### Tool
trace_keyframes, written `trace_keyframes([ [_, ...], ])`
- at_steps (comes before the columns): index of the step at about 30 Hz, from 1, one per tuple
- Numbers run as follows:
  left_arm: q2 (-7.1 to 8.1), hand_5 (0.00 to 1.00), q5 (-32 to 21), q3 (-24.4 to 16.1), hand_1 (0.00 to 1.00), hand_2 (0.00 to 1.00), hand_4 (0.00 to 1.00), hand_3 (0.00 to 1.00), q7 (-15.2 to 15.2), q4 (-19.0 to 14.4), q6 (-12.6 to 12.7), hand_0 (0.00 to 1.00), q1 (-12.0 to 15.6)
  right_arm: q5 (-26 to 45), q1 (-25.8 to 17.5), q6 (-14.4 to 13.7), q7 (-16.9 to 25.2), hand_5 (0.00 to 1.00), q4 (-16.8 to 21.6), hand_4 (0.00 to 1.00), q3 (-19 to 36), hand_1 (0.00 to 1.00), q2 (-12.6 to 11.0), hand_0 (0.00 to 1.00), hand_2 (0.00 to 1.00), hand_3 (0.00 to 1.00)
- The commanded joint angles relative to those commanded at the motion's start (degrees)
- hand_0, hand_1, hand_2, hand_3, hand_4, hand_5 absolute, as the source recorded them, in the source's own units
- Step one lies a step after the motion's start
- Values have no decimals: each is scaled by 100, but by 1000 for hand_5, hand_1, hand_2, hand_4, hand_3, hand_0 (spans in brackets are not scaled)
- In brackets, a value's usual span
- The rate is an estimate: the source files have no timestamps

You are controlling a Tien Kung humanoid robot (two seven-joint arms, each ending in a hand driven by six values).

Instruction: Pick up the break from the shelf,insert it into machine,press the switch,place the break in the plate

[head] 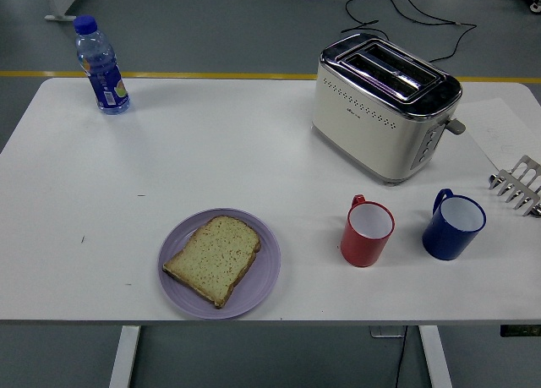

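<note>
On the table (254, 151), a plate (219, 264) sits near the front edge at about 7 o'clock from the middle, with a slice of bread (213, 259) lying flat on it. The toaster (385, 107) stands toward 1 o'clock. Before it, at 4 o'clock, two mugs stand side by side and apart: one mug (367, 231) to the left, the other mug (452, 225) to its right. A rack (519, 185) lies at the right edge, 3 o'clock. A bottle (101, 65) stands upright in the far left corner, 10 o'clock.

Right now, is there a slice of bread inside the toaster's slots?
No, the toaster slots look empty, and the only bread slice lies flat on the purple plate.
</note>
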Motion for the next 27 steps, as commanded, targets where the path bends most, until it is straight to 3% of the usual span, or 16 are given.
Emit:
trace_keyframes([
  [27,-2,998,-21,12,666,716,467,725,-5,0,-2,690,1,28,-40,9,-11,229,-8,399,73,688,16,746,707,630],
])
